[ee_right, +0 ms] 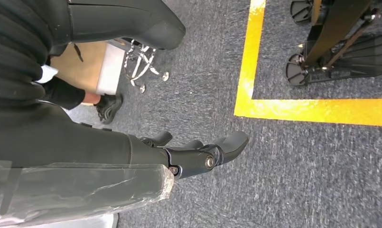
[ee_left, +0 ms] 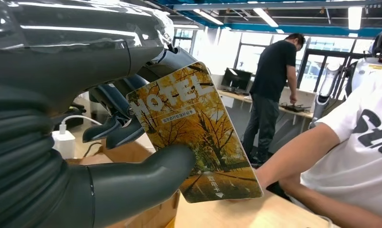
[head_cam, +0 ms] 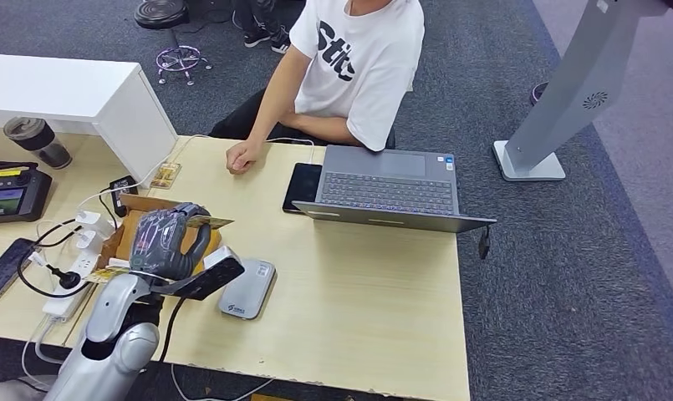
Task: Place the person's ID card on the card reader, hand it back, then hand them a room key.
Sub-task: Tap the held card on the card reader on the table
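Grey carpet surrounds the pale wooden counter (head_cam: pixel 358 284) in the head view, where a seated person (head_cam: pixel 349 58) rests a fist beside a laptop (head_cam: pixel 391 188). Near the grey card reader (head_cam: pixel 247 289), the left robot hand (head_cam: pixel 167 238) pinches the room key (head_cam: pixel 209 222) above a cardboard box (head_cam: pixel 128 225).

From the left wrist, thumb and fingers (ee_left: pixel 115 128) clamp that autumn-printed HOTEL card.

At the right wrist, the right robot hand (ee_right: pixel 198 154) hangs empty over carpet, fingers apart.

Bare table (head_cam: pixel 358 276) lies between card reader (head_cam: pixel 247 289) and laptop (head_cam: pixel 390 188).

Glossy room key (ee_left: pixel 198 137); matt wood-look desk (head_cam: pixel 358 276)
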